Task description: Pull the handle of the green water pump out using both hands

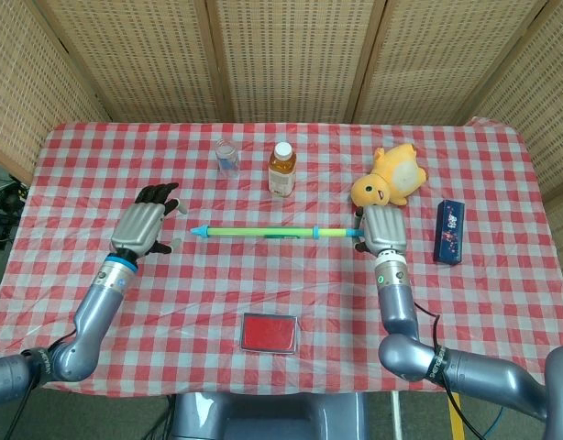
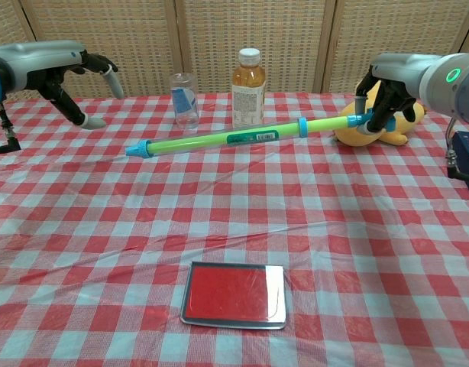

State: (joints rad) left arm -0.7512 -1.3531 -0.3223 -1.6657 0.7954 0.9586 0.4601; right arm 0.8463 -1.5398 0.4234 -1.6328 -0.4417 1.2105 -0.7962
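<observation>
Gripping the blue handle end of the green water pump, the right hand holds the tube lifted clear of the table, roughly level, with its blue tip pointing toward the robot's left. In the head view the pump spans the middle of the checked cloth, its handle end lost under the right hand. The left hand hovers just beyond the pump's tip, fingers spread and holding nothing; in the head view this hand sits close beside the tip but apart from it. Behind the pump stand a clear cup and a tea bottle. A yellow plush duck lies just behind the right hand, a dark blue box to its outer side. A red-topped tin lies near the front edge.
</observation>
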